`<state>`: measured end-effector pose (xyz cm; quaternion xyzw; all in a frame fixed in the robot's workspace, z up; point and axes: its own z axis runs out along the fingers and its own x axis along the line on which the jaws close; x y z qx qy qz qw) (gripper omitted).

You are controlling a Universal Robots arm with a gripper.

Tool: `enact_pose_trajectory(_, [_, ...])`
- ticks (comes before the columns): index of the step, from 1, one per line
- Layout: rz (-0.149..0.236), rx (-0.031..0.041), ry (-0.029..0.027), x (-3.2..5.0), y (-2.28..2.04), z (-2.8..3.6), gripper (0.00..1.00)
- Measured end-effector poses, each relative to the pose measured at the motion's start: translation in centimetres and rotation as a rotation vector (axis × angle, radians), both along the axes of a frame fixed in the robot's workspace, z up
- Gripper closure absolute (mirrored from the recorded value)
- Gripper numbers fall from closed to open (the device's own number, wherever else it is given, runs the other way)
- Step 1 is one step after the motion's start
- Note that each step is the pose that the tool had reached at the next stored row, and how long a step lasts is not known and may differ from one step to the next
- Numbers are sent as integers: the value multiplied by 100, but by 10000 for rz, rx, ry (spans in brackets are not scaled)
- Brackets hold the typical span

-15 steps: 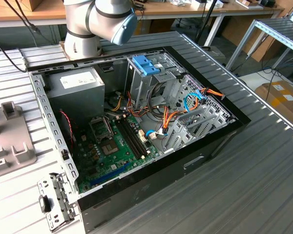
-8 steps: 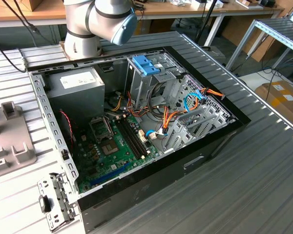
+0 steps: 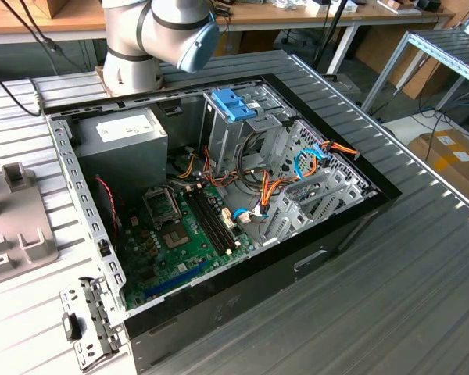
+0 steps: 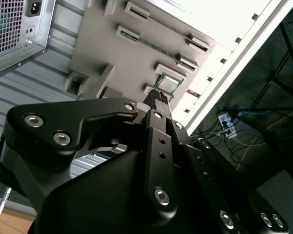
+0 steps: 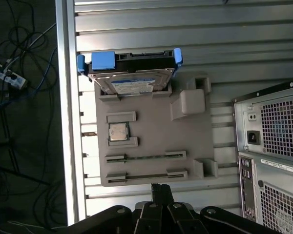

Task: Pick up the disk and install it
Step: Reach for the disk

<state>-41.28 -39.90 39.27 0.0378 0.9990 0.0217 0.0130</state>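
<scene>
Disk (image 5: pixel 131 80) rests at one end of a grey moulded holder (image 5: pixel 151 122) in the first wrist view. It is well apart from the claw (image 5: pixel 159 187), which hangs over the holder's opposite end. The claw's tips meet with nothing between them, so it is closed and empty.

My reading is that the pick-up step is in hand with no contact made yet, and the install is not begun. A grasp would call for the tips to part wider than the disk's body, line up square with it, and close on metal, not on the plastic rails, which look likely to flex.

The disk is a flat rectangular slab of silver-grey metal with a white-and-blue label, bright blue rails and a blue tab. Whether it lies flat or leans in its cradle I cannot tell.

The holder is matt, with raised blocks and narrow slots. A small square chip (image 5: pixel 118 131) with a shiny lid sits in one recess. The bench (image 5: pixel 185 29) beneath is ribbed bare aluminium.

In the exterior view the case (image 3: pixel 242 301) takes the middle of the frame, lid off. It has black walls, a green board (image 3: pixel 180 242), a boxy grey power supply (image 3: pixel 125 144) at upper left and a light-blue latch (image 3: pixel 233 104) above centre.
</scene>
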Motion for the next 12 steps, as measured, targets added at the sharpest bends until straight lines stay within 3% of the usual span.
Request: enact_pose_trajectory(12, [-1, 1, -1, -29, 0, -1, 89])
